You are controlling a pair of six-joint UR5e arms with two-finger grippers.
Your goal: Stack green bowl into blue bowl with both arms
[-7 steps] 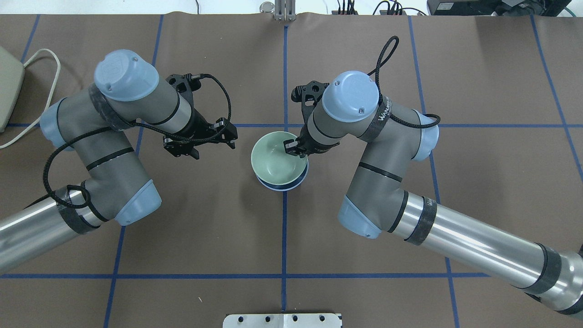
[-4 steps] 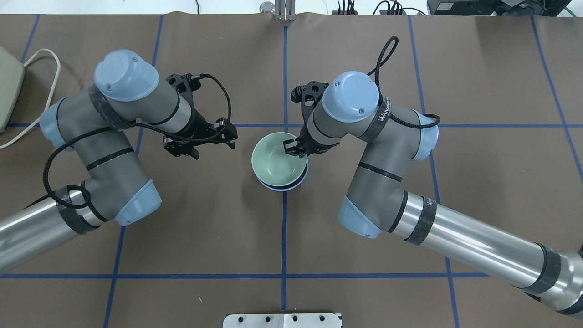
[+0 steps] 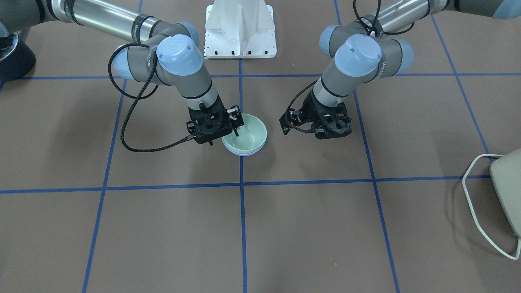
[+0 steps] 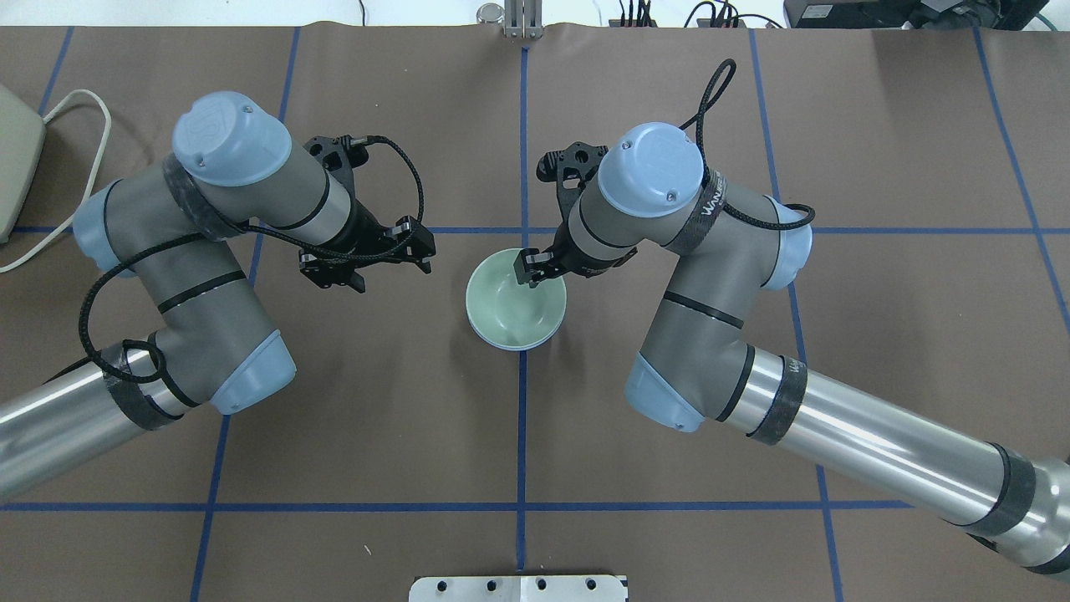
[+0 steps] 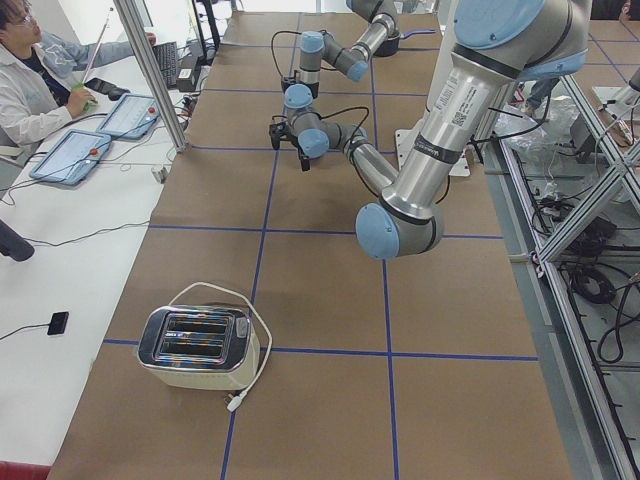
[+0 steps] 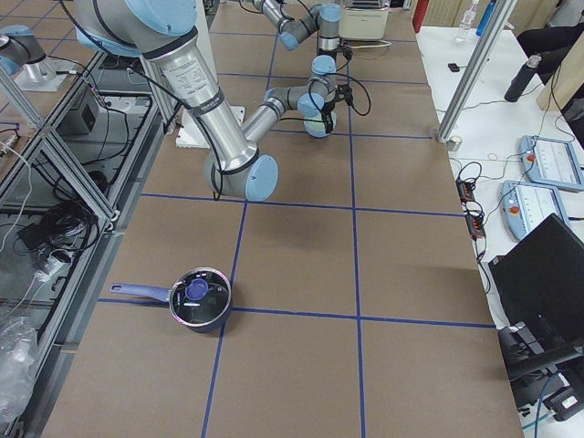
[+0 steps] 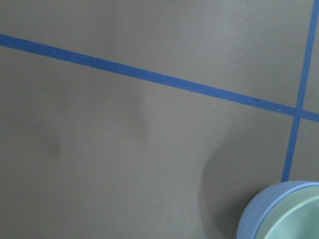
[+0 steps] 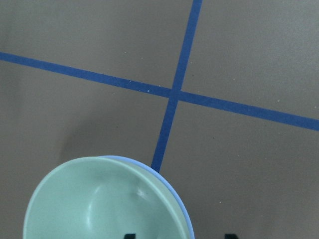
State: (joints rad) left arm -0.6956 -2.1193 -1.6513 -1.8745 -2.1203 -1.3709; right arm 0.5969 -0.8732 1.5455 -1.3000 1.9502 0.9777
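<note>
The green bowl (image 4: 510,305) sits nested level inside the blue bowl (image 4: 522,346) at the table's middle, where two blue tape lines cross. Only a thin blue edge shows around it (image 3: 244,154). My right gripper (image 4: 532,272) hangs over the bowls' far right rim with its jaws apart, one finger inside the green bowl (image 3: 248,136) and one outside. In the right wrist view the green bowl (image 8: 99,204) and the blue rim (image 8: 185,214) lie between the two fingertips at the bottom edge. My left gripper (image 4: 389,272) is open and empty to the left of the bowls. Its wrist view shows the blue bowl (image 7: 264,214) in the corner.
A beige toaster (image 5: 197,347) with a white cord stands at the table's left end (image 4: 12,167). A dark pot with a lid (image 6: 196,299) stands at the right end. The white pedestal (image 3: 240,28) is between the arms. An operator (image 5: 30,80) sits beside the table.
The green bowl, held tilted above the blue bowl, has dropped level into it. My right gripper has let go and drawn up and back a little. The left arm has not moved.
</note>
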